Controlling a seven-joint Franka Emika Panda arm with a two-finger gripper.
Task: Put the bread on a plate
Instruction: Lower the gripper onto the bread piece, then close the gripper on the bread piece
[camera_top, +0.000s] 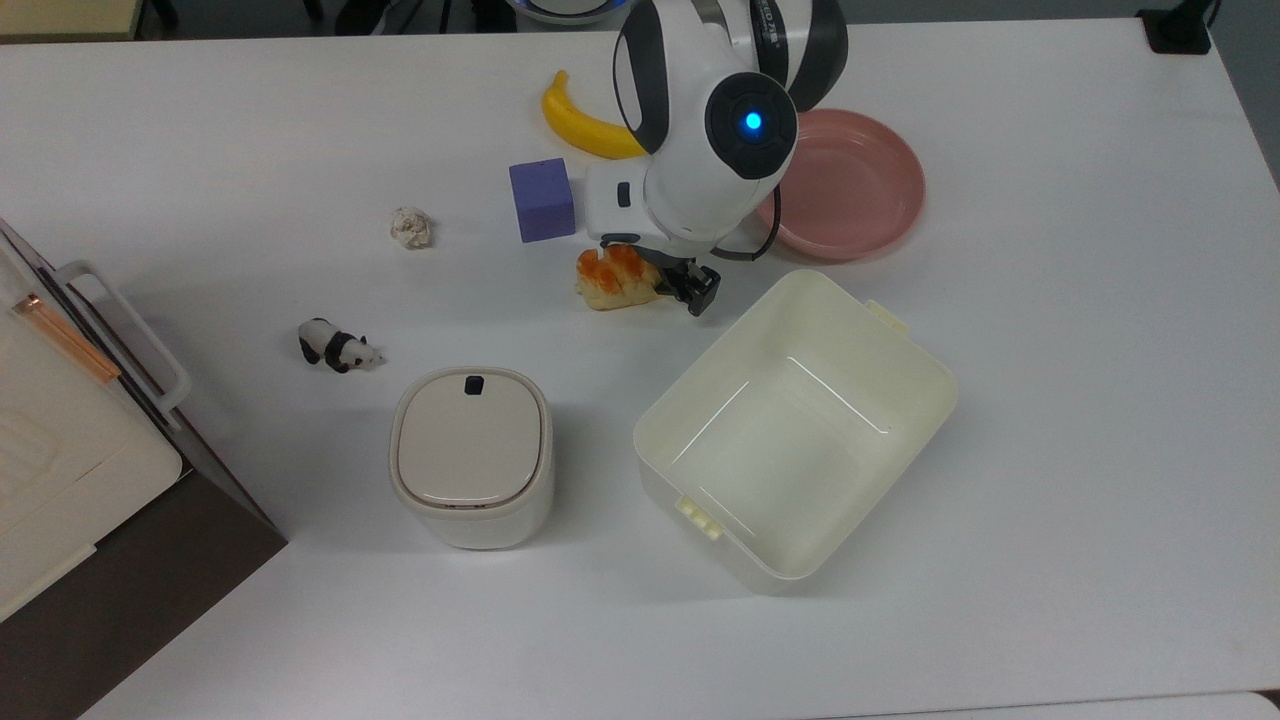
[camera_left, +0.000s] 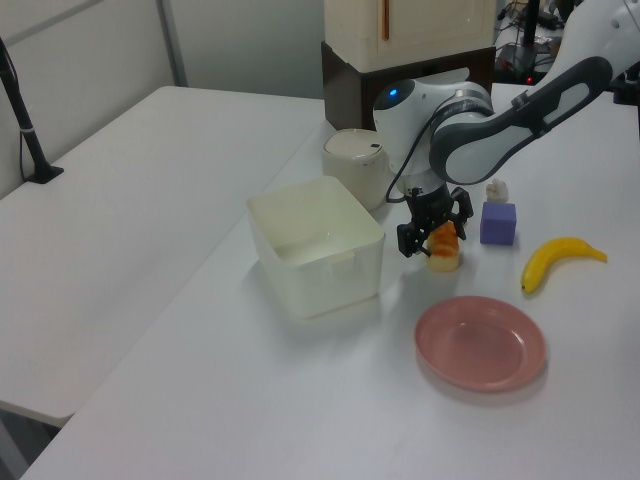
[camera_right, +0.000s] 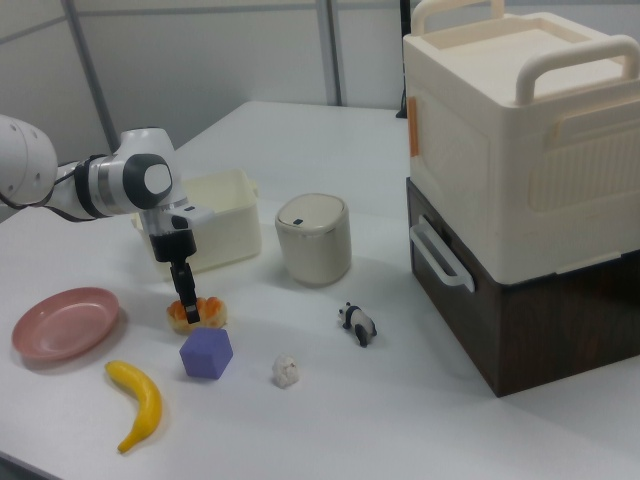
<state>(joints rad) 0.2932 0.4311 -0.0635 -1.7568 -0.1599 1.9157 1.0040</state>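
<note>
White table (camera_top: 1050, 450) under your arm: the black two-finger gripper (camera_left: 432, 238) is down at the small oblong toy bread with the glossy orange-brown top (camera_top: 610, 276), fingers (camera_right: 187, 303) apart, straddling its end. It lies on the table between the purple cube (camera_top: 542, 199) and cream rectangular tub (camera_top: 800, 430), near the round pink plate (camera_top: 860, 185).

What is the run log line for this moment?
phase: grasping | gripper: at bread | bread: on table | plate: empty
</note>
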